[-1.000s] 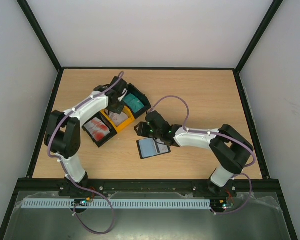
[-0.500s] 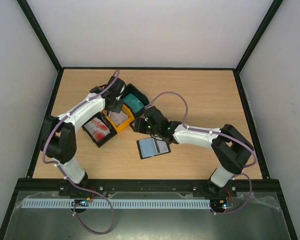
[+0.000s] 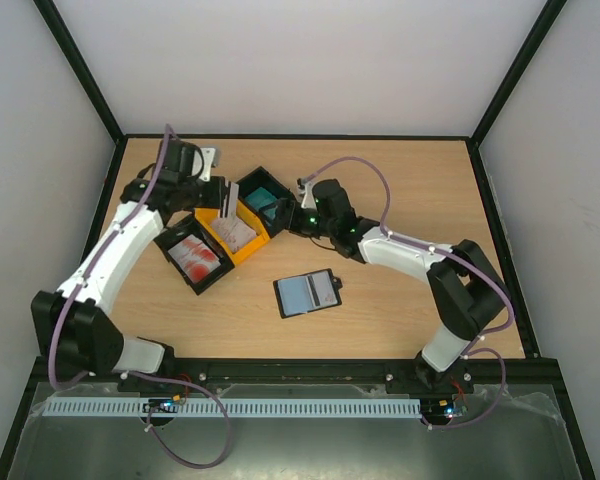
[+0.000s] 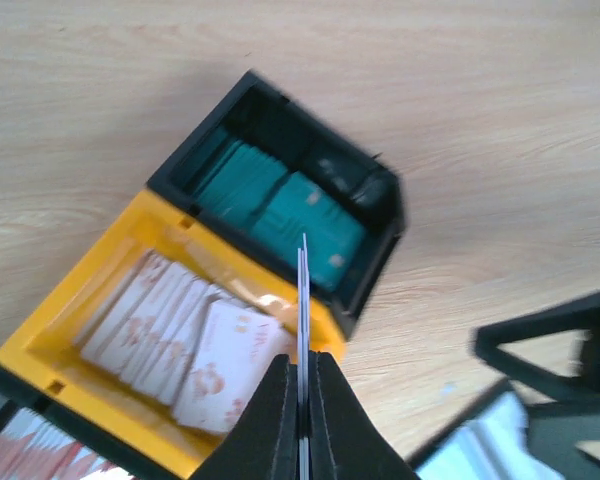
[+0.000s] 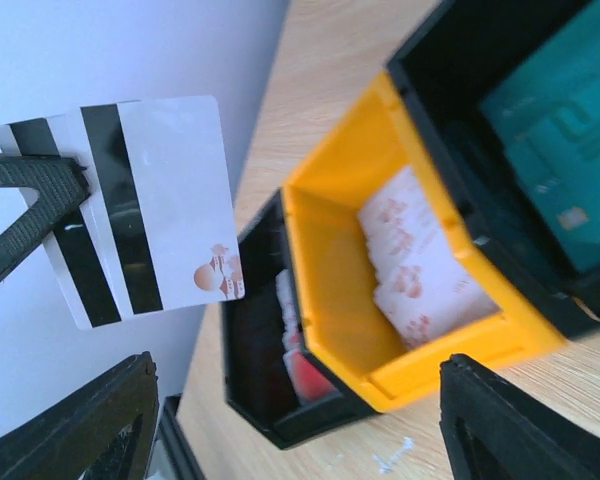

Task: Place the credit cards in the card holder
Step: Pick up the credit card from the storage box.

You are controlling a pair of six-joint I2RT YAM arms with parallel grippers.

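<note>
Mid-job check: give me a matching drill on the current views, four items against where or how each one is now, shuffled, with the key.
Column one
1. yellow bin
2. card holder
3. left gripper
4. right gripper

Column two
A. open, nothing between its fingers
B. lying on the table, apart from both arms
C. contains pale printed cards
D. shut on a striped card

Pairs: 1-C, 2-B, 3-D, 4-A

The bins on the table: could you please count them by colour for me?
Black bins: 2
Yellow bin: 1
Total: 3
</note>
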